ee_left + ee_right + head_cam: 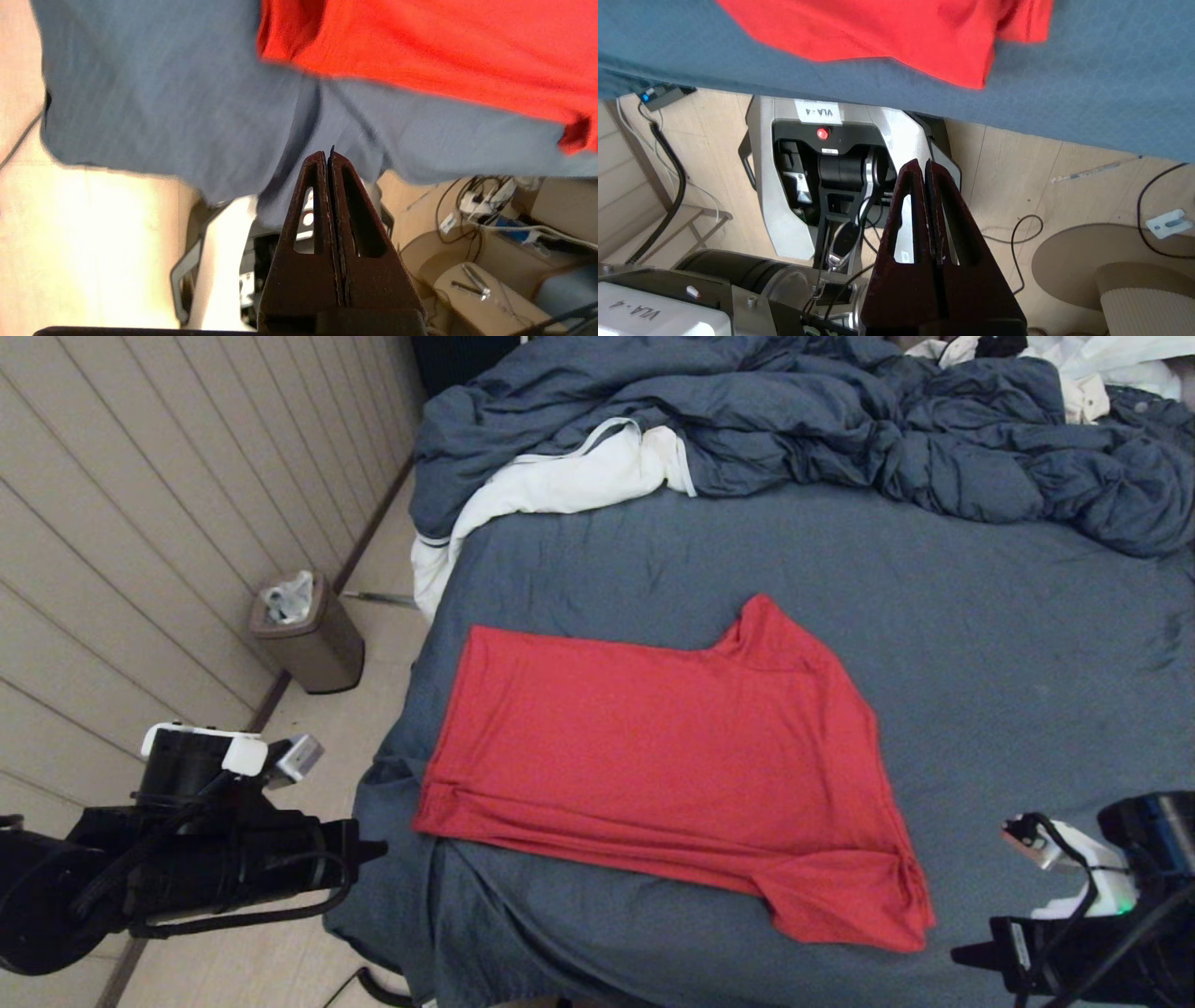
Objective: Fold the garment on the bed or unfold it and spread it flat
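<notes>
Dark left gripper (328, 161) and right gripper (926, 168), both pressed together, hang off the near bed edge, thin red knit T-shirt (672, 756) flat on slate-blue sheeted bed (1008, 644), rumpled blue duvet (840, 420) behind.

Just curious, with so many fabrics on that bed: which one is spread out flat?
The red T-shirt, lying flat mid-bed; the white cloth and blue duvet are bunched up.
</notes>
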